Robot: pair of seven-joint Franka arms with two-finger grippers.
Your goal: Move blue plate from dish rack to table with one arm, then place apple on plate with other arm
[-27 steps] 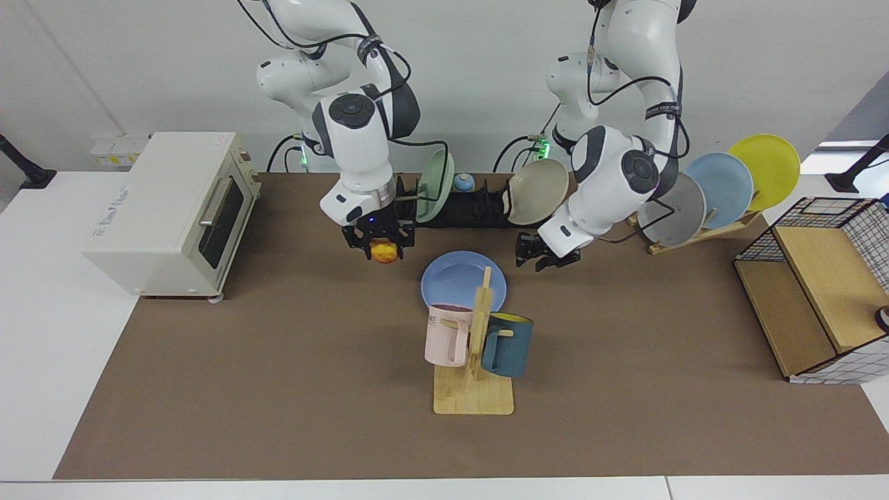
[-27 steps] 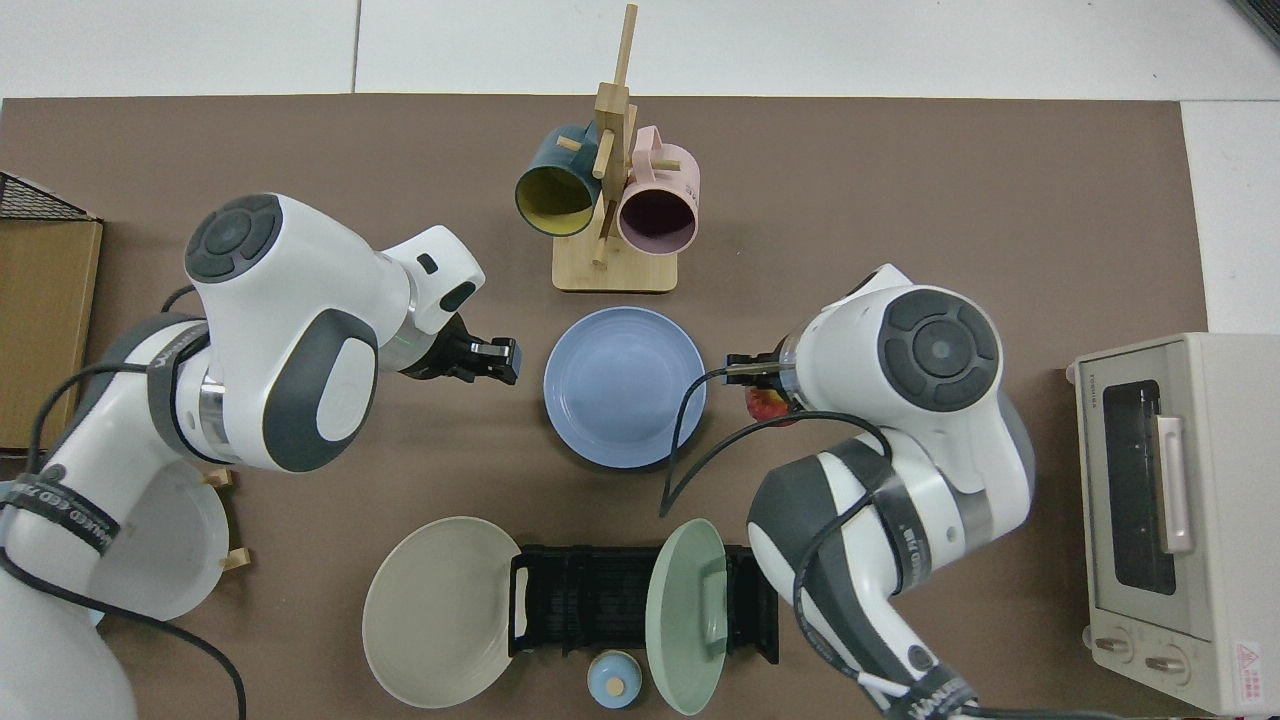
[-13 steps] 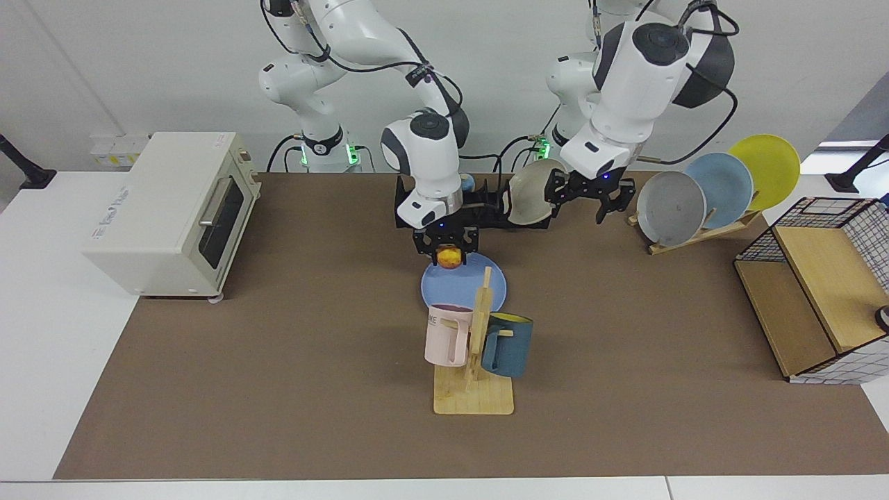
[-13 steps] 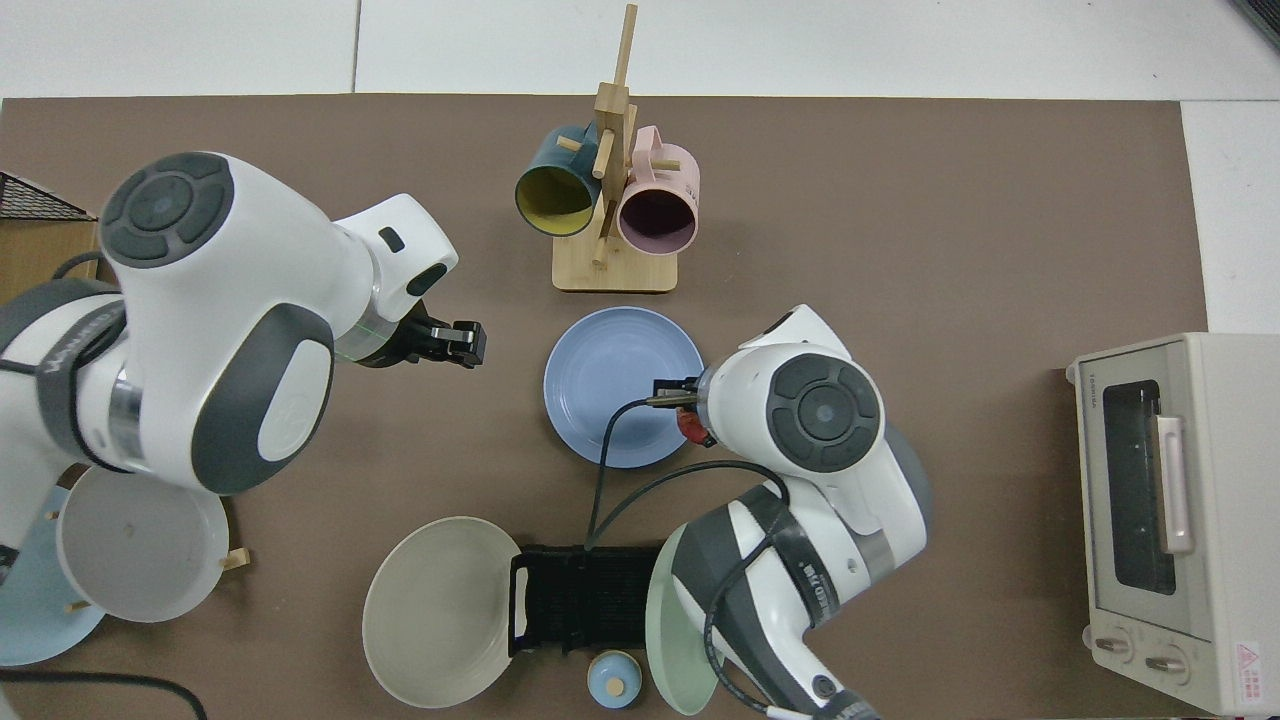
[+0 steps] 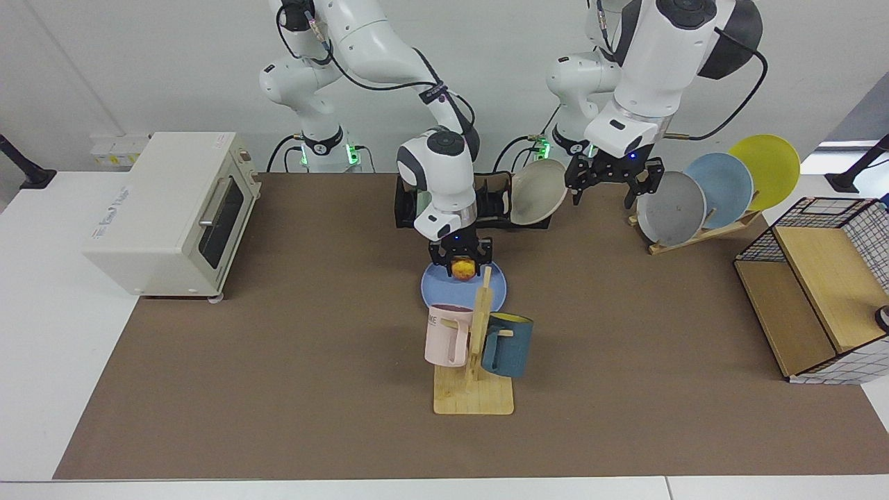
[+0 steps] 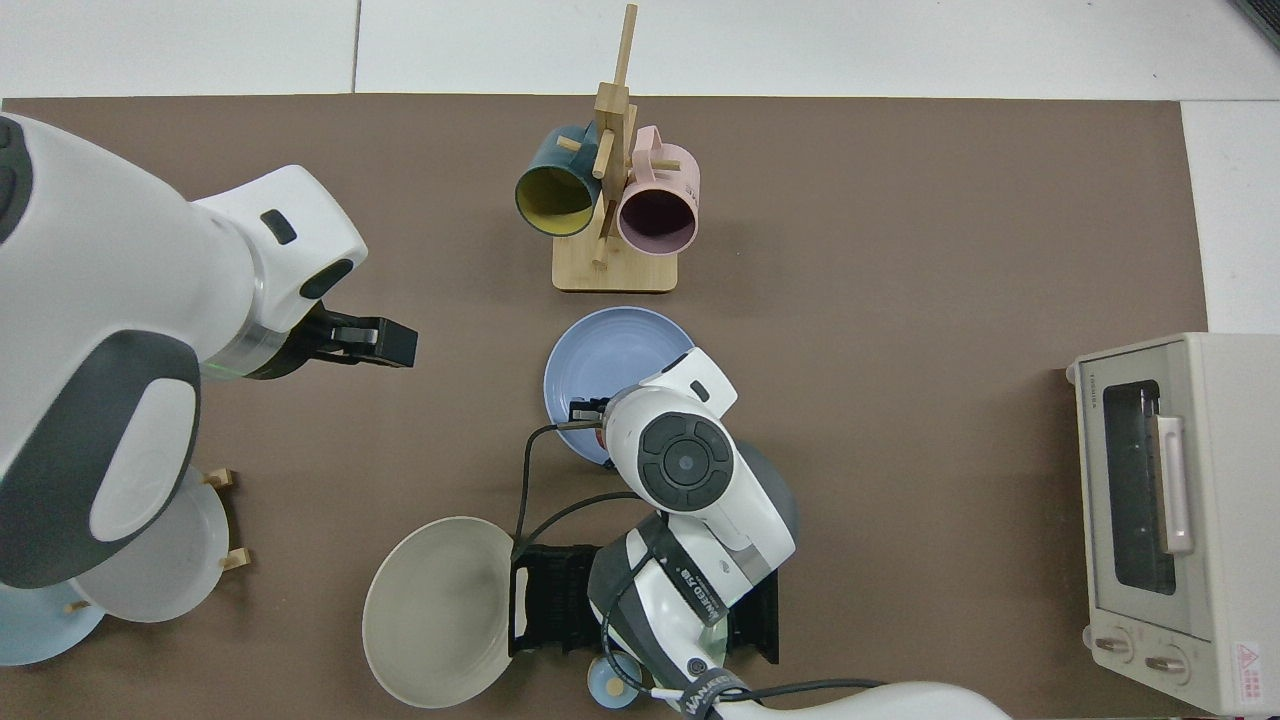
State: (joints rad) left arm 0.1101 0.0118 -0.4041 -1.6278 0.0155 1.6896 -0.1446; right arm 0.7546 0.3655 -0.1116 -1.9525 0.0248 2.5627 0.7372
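Your right gripper [image 5: 462, 267] clamps the apple [image 5: 462, 267] just above the blue plate [image 5: 439, 288] on the counter [image 5: 278, 361]; your left gripper [image 5: 611, 182] hangs wide, raised, near the dish rack [image 5: 496, 206].

A cream toaster oven [image 5: 170, 212] sits at the mat's edge. A wooden mug stand [image 5: 476, 375] holds a pink mug [image 5: 446, 335] and a dark teal mug [image 5: 509, 344]. A slanted wooden rack [image 5: 701, 232] carries a grey plate [image 5: 670, 208], a sky-blue plate [image 5: 722, 184] and a yellow plate [image 5: 767, 167]. A beige plate [image 6: 435, 610] stands on edge. A wire-and-wood shelf [image 5: 816, 292] stands nearby.
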